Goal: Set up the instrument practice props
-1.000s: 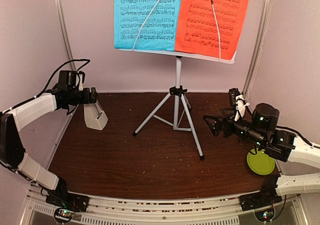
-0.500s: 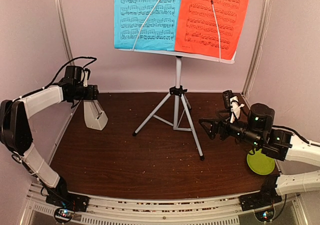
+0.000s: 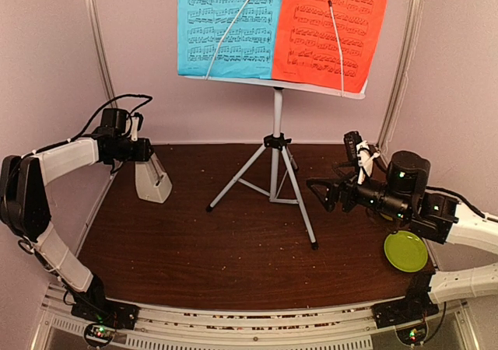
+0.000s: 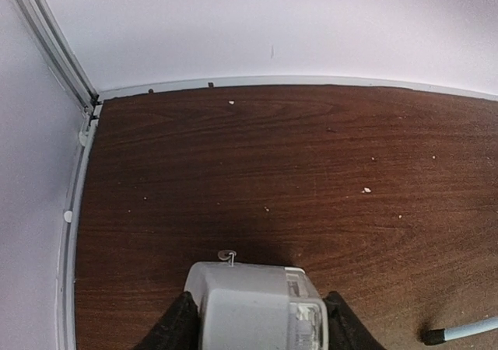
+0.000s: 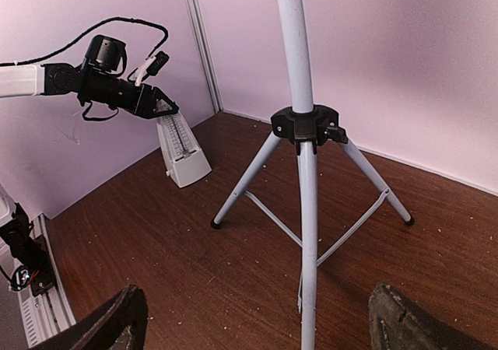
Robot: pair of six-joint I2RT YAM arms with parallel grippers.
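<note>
The top edge crops the blue sheet (image 3: 226, 27) and the red-orange sheet (image 3: 331, 27) — their notes are too small to read. The metronome (image 4: 257, 303) runs off the left wrist view's bottom edge — the fingers (image 4: 176, 328) of the left gripper (image 4: 257, 327) hold it by its sides.

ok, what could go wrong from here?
1. Left tool grips the metronome near its narrow top; the tapered body could slip free or tip while squeezed.
2. Right tool, open, points at the stand; pushing forward could knock a leg and topple it.
</note>
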